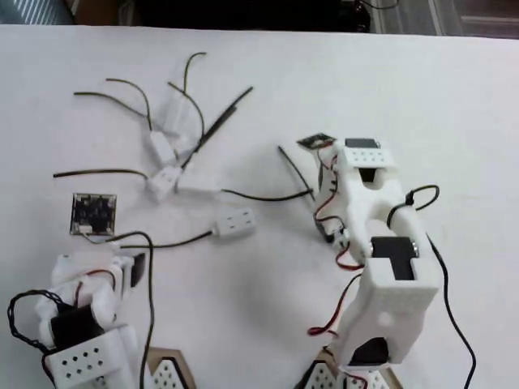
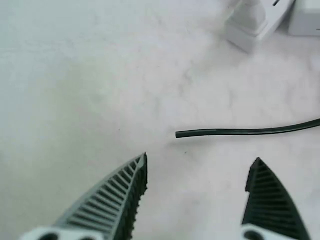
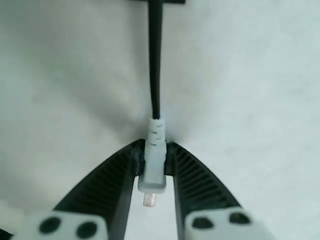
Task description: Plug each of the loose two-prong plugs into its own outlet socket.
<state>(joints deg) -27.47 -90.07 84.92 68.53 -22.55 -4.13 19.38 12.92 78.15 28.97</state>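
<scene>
We see a plain white tabletop (image 1: 422, 89) (faintly mottled up close); beyond its far edge, a dark strip of room (image 1: 243, 12).

The black ribbed fingers (image 3: 197, 182) of the right gripper (image 3: 153, 149) cover both sides of the white two-prong plug (image 3: 151, 167), whose prong end blurs to one pale stub and whose black cord (image 3: 155, 60) runs off the frame edge. The left wrist view's edge cuts a white plastic outlet block (image 2: 252, 22) and a thin black cable (image 2: 260, 131). In the high view's upper left, tangled white pieces (image 1: 165, 154) are too small to tell plugs from sockets.
</scene>
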